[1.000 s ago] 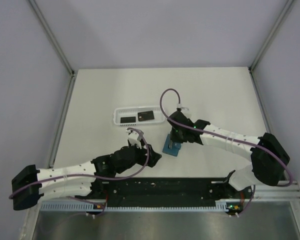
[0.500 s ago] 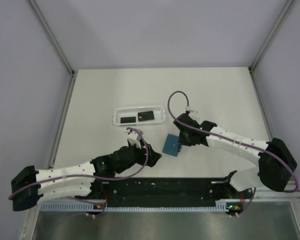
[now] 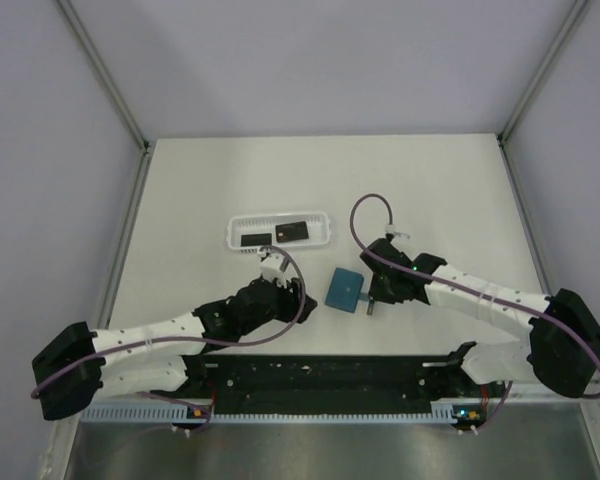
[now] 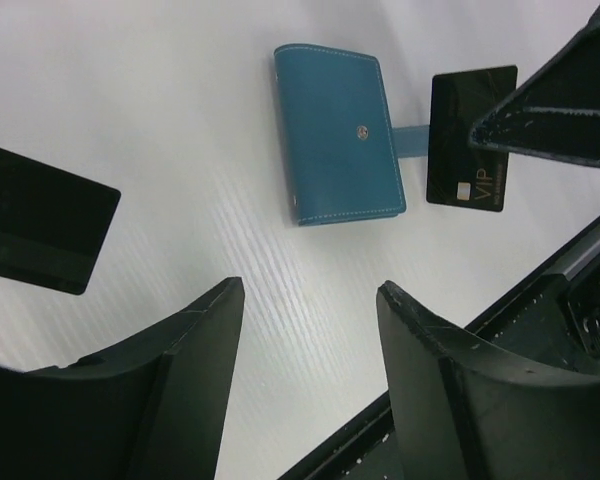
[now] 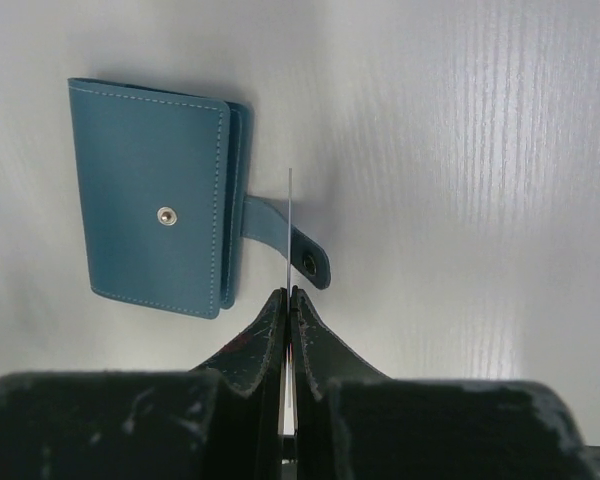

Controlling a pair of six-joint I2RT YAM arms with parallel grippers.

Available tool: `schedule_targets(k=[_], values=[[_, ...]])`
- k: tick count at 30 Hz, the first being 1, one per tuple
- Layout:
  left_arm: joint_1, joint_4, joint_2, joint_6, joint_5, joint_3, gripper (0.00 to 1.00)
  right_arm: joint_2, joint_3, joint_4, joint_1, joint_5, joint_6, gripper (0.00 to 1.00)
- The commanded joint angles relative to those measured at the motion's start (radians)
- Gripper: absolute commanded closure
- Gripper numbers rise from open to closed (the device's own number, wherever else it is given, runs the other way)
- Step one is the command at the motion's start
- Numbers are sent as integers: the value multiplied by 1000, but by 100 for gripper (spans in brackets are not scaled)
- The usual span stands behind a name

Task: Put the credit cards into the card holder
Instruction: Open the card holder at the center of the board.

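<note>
The teal card holder (image 3: 344,288) lies flat and closed on the table, its snap tab (image 5: 315,265) sticking out toward my right gripper. My right gripper (image 5: 290,292) is shut on a black credit card (image 4: 470,138), held upright just beyond the tab and seen edge-on in the right wrist view. My left gripper (image 4: 310,285) is open and empty, a short way from the card holder (image 4: 338,135). Another black credit card (image 4: 40,230) lies flat on the table beside the left gripper. Two more cards (image 3: 252,239) (image 3: 295,231) rest in the white basket.
The long white basket (image 3: 322,236) stands behind the left gripper, left of centre. The black base rail (image 3: 330,375) runs along the near edge. Metal frame posts rise at the table's back corners.
The right gripper has drawn back to the right with its card, off the card holder, which now lies flat. The left arm has moved only slightly, and its jaws have narrowed a little.
</note>
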Motion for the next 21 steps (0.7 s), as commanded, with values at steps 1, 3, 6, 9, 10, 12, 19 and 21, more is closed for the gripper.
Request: schedule_targets(k=[1,3,6,9,10,12,19,21], values=[[31,53,38,56,84,78,49,-68,-61,76,-39,-34,6,100],[31,59,64,106,126,109,79,-88,-90,101,-64,-66,5,100],[31,54,116,185,199,155,100,-102,-110,116,-90,-97,-5,100],[33,43,185,205,299,211,100,-103,-113,118,-96,-106,-14,100],[30,51,219,202,322,228,100,-102,-115,118,-96,-111,-14,100],[31,76,277,200,366,251,100,-102,-121,125,-97,-120,-18,100],[21,76,475,223,414,389,100,-115,-179,164,-104,-129,-43,100],[18,63,529,234,416,437,100,-132,-204,176,-110,-134,-41,100]])
